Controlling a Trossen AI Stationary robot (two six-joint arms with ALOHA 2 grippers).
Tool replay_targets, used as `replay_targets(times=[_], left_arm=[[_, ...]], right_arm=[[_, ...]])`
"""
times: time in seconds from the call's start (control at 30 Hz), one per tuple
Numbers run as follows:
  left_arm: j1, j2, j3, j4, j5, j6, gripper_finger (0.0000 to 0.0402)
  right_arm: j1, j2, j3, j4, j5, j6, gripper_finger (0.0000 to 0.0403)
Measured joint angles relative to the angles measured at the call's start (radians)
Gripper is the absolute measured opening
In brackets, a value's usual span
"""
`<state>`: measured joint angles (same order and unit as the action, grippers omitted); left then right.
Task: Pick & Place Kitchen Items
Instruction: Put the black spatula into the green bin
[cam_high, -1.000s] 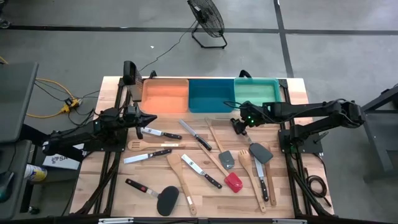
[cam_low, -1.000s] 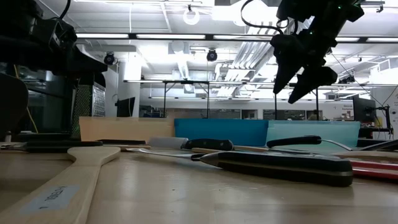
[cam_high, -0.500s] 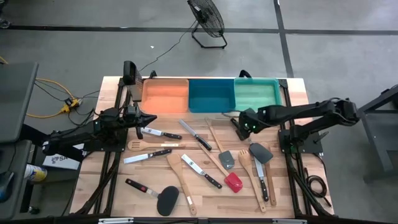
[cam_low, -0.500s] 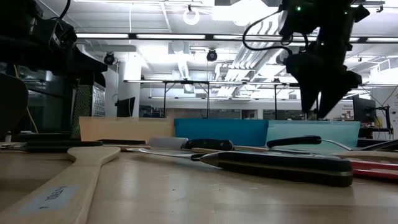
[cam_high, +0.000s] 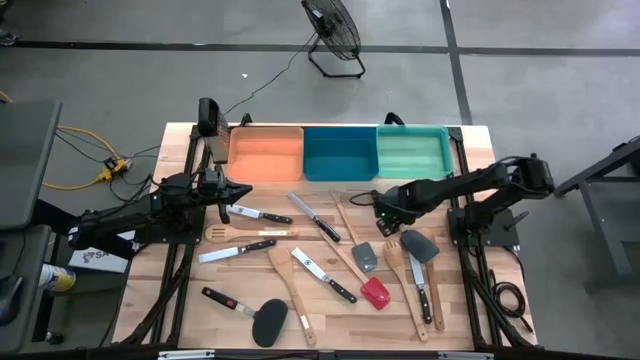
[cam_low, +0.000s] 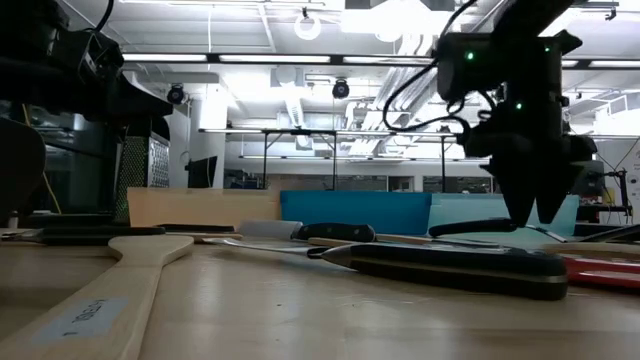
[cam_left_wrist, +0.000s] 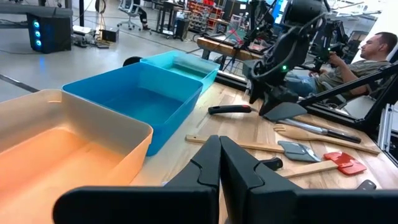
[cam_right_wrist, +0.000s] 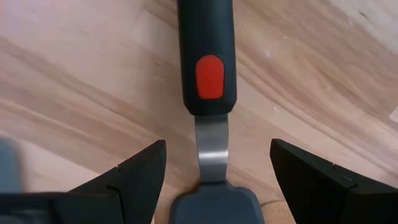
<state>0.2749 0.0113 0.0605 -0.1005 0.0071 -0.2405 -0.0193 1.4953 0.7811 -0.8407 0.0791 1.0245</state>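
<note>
right fingers (cam_right_wrist: 214, 177) wide, empty | straddle turner (cam_right_wrist: 207, 56) | head cut off | left fingers (cam_left_wrist: 219, 163) closed, empty

Wooden table (cam_high: 180, 300), light planks. Three bins in a row along its top edge: orange bin (cam_high: 266, 152) left, blue bin (cam_high: 340, 152) middle, green bin (cam_high: 412, 152) right, touching side by side.

Utensils lie loose across the middle and lower part:
- knife (cam_high: 258, 214) centre left, another knife (cam_high: 236, 250) just below it
- wooden fork (cam_high: 232, 234) between those two
- long knife (cam_high: 314, 216) centre
- wooden spoon (cam_high: 290, 288) lower centre, small knife (cam_high: 324, 275) beside it
- black turner (cam_high: 268, 322) at the bottom, its black-and-red handle (cam_high: 228, 302) to the left
- red turner (cam_high: 374, 292) and grey turner (cam_high: 364, 256) right of centre
- dark grey spatula (cam_high: 420, 244) right, black handle toward the bins
- wooden spatula (cam_high: 406, 285) and knife (cam_high: 422, 285) lower right, side by side
</note>
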Motion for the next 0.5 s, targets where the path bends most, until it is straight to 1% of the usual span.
replay_targets(times=[0.17,0.5], left_arm=[[0.000,0.000,0.000,0.000,0.000,0.000,0.0000],[0.000,0.000,0.000,0.001,0.000,0.000,0.0000]], right_arm=[[0.000,0.021,0.000,0.006,-0.004,0.000,0.0236],[-0.003,0.021,0.000,0.007,-0.018,-0.004,0.0116]])
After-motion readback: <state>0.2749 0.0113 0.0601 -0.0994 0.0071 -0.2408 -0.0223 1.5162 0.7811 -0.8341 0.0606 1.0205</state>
